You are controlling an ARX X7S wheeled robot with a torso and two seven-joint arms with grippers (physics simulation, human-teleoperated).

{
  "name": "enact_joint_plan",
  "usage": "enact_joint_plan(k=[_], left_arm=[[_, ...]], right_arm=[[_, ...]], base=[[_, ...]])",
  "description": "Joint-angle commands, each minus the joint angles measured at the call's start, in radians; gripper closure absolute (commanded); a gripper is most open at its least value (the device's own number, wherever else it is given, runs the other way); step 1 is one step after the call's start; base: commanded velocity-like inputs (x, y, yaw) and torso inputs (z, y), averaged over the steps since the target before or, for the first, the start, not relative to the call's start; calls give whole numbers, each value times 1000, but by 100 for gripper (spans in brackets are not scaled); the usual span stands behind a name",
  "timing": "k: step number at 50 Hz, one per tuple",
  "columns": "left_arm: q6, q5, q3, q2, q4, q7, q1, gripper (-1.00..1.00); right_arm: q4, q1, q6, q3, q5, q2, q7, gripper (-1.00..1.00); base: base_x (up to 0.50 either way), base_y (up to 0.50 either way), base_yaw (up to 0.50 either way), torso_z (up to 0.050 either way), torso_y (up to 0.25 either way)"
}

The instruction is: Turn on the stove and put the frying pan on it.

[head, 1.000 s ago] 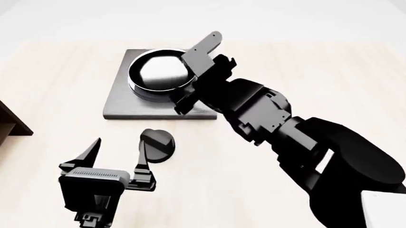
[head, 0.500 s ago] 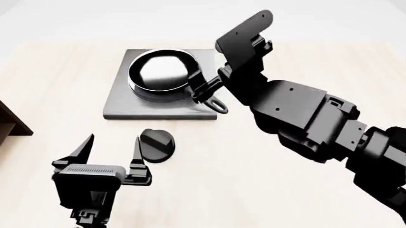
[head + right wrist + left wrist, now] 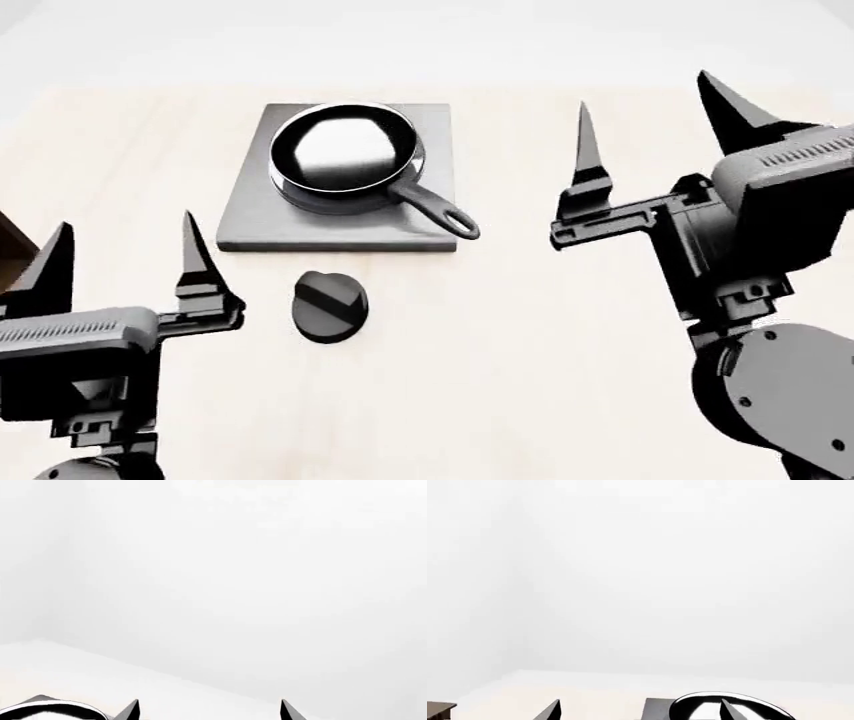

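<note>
left claw (image 3: 123, 262): raised at worktop's (image 3: 561, 340) near-left edge, fingers apart, upward
right claw (image 3: 654, 125): raised at right, apart, empty
frying pan (image 3: 350, 155): on stove (image 3: 254, 215), toward the worktop's far edge
knob (image 3: 330, 305): just before stove

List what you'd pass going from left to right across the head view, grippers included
Left gripper → stove knob → frying pan sitting on the stove plate → right gripper. A sliver of brown shelf at the far left edge overlaps the left gripper, so I leave it unplaced.
</note>
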Motion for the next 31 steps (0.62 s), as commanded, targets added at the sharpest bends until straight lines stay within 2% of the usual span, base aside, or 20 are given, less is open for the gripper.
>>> enact_joint_plan(k=[1, 7, 8, 10, 12, 14, 18, 19, 20, 21, 24, 26, 29, 31], left_arm=[[48, -42, -110, -35, 100, -33, 5, -100], [151, -58, -207, -13, 162, -66, 38, -100], [196, -25, -224, 0, 174, -72, 47, -100], [238, -3, -242, 10, 187, -76, 54, -100], [270, -23, -277, 16, 211, -87, 60, -100], [296, -35, -301, 20, 226, -92, 65, -100], [413, -10, -368, 58, 259, -102, 86, -100], [439, -8, -376, 64, 261, -98, 90, -100], [458, -9, -385, 68, 265, -96, 95, -100], [498, -16, -404, 78, 273, -96, 101, -100], [561, -23, -429, 94, 278, -92, 106, -100], [619, -30, -456, 112, 285, -93, 109, -100], [667, -49, -499, 144, 281, -121, 94, -100], [676, -48, -511, 153, 281, -130, 91, -100]], right_arm=[[-256, -137, -174, 16, -230, 269, 270, -100], [-308, -227, -339, -8, -420, 419, 474, -100], [-326, -240, -321, -14, -480, 446, 539, -100], [-354, -254, -308, -25, -530, 472, 572, -100], [-418, -267, -288, -36, -637, 522, 637, -100], [-463, -271, -211, -39, -713, 524, 698, -100], [-527, -230, -115, 8, -735, 524, 699, -100], [-575, -380, 12, 158, -814, 442, 698, -100], [-577, -530, -7, 308, -923, 399, 698, -100], [-519, -680, -157, 458, -925, 249, 548, -100], [-560, -1130, -220, 908, -499, -201, 98, -100], [-551, -1391, -307, 1208, -464, -501, -202, -100], [-525, -1378, -410, 1658, -457, -951, -652, -100], [-519, -1378, -434, 1958, -447, -968, -695, -100]], base=[[0, 0, 0, 0, 0], [0, 0, 0, 0, 0], [0, 0, 0, 0, 0], [0, 0, 0, 0, 0], [0, 0, 0, 0, 0], [0, 0, 0, 0, 0], [0, 0, 0, 0, 0], [0, 0, 0, 0, 0], [0, 0, 0, 0, 0], [0, 0, 0, 0, 0], [0, 0, 0, 0, 0], [0, 0, 0, 0, 0], [0, 0, 0, 0, 0], [0, 0, 0, 0, 0]])
